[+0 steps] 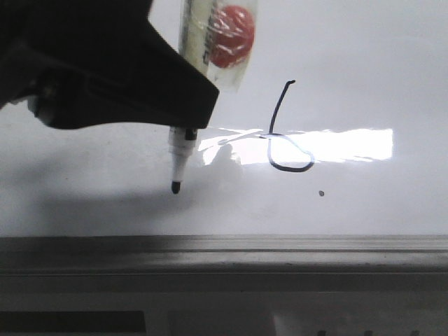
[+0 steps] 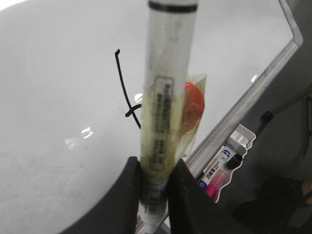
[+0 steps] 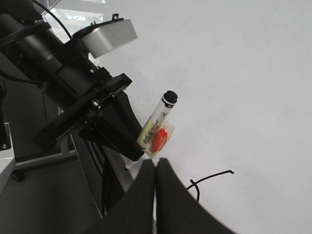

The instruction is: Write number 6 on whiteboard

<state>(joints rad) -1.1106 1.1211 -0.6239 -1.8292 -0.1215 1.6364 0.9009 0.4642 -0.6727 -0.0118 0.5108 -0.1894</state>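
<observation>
The 6 (image 1: 283, 136) is already drawn on the whiteboard (image 1: 392, 63), so the writing is judged done; only withdrawal seems left. It is seen as a thin black stem curving into a flattened loop, right of the marker (image 1: 183, 150). The marker is clamped by the left gripper (image 2: 156, 187); the right gripper (image 3: 156, 170) is pressed together, empty.

Tray (image 2: 242, 139) holding perhaps two markers (image 2: 220, 164).
</observation>
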